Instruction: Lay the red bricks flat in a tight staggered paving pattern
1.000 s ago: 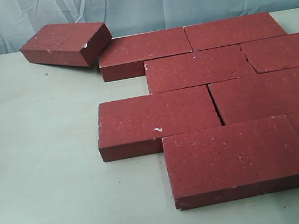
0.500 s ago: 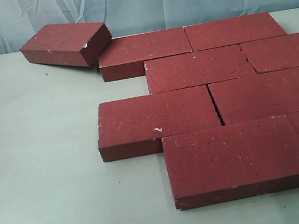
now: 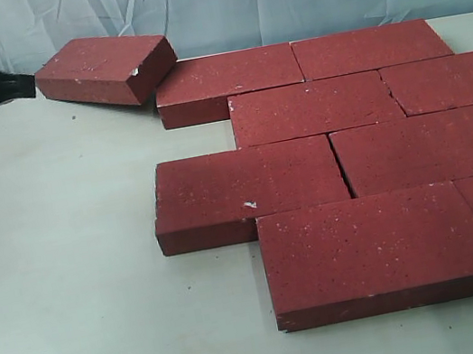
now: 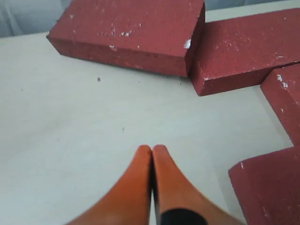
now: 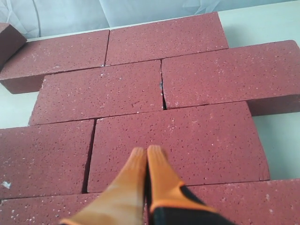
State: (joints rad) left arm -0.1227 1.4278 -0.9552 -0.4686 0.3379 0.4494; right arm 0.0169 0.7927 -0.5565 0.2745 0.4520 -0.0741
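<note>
1. Black in the exterior view and orange-fingered up close, the left gripper (image 3: pixel 27 83) is hovering near the loose brick (image 3: pixel 103 69). Its fingers (image 4: pixel 140 168) are pressing together and pinching nothing, with bare worktop (image 3: pixel 68 262) lying between them and the brick.
2. The loose brick is lying skewed, its inner corner touching or almost touching the end brick of the back row (image 3: pixel 227 80). I cannot tell whether it is resting fully flat.
3. By my judgement, the step in hand is squaring up the loose brick. That is calling for low, slow pushing on its outer side, turning it parallel to the back row, then sliding it until the joint is closing. It should not be riding up on its neighbour or shifting the laid rows.
4. Right of the loose brick, eight red bricks (image 3: pixel 311 107) are sitting flat in four staggered rows of two, making nine with the loose one.
5. Farthest from the loose brick, the right gripper (image 5: pixel 146 151) is hanging over the paved patch, fingers pressed together, gripping nothing. I am counting two grippers.
</note>
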